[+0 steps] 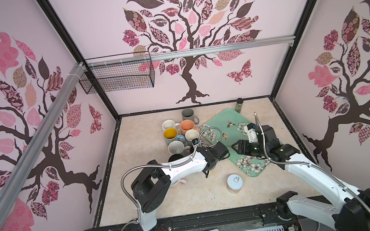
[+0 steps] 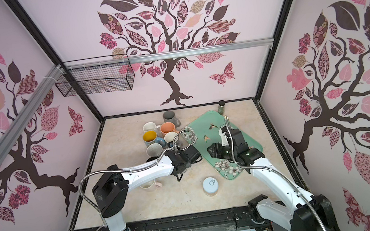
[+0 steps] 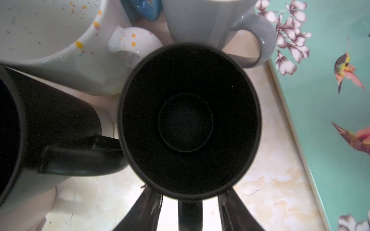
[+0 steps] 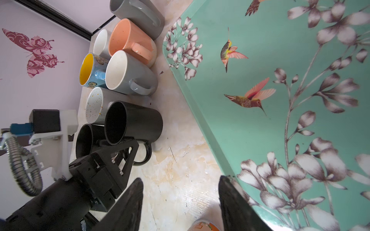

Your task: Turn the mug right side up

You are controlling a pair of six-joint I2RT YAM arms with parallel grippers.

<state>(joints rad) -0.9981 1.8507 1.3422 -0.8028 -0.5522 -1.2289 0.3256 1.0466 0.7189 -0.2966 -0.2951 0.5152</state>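
A: So, where is the mug standing?

B: The matte black ceramic mug (image 3: 188,120) is sitting mouth-up on the table at the near end of the mug cluster, just beside the teal tray printed with blossoms and hummingbirds (image 3: 330,112). The left gripper (image 3: 190,192) is hanging over it. Its fingers are spread either side of the black loop handle (image 3: 190,216) with light showing on both sides, so it is gripping nothing.

A: Then only the letting go is remaining?

B: I am judging so. The arm should be lifting straight up. Swinging sideways is risking a knock on the handle or on the second black mug (image 3: 50,124) just alongside.

A: And the other arm?

B: The right gripper (image 4: 181,180) is hovering above the tray's edge, partly open and empty.

A: What is surrounding all this?

B: A speckled white mug (image 3: 50,40) and a pale grey mug (image 3: 200,22) are crowding in behind. The marbled beige tabletop (image 1: 189,199) is also carrying a ring-pull tin can (image 1: 234,183) and a dark-lidded jar (image 1: 239,105). Pink tree-patterned walls (image 1: 193,36) are enclosing it, and a black wire basket (image 1: 116,76) is hanging on the rail.
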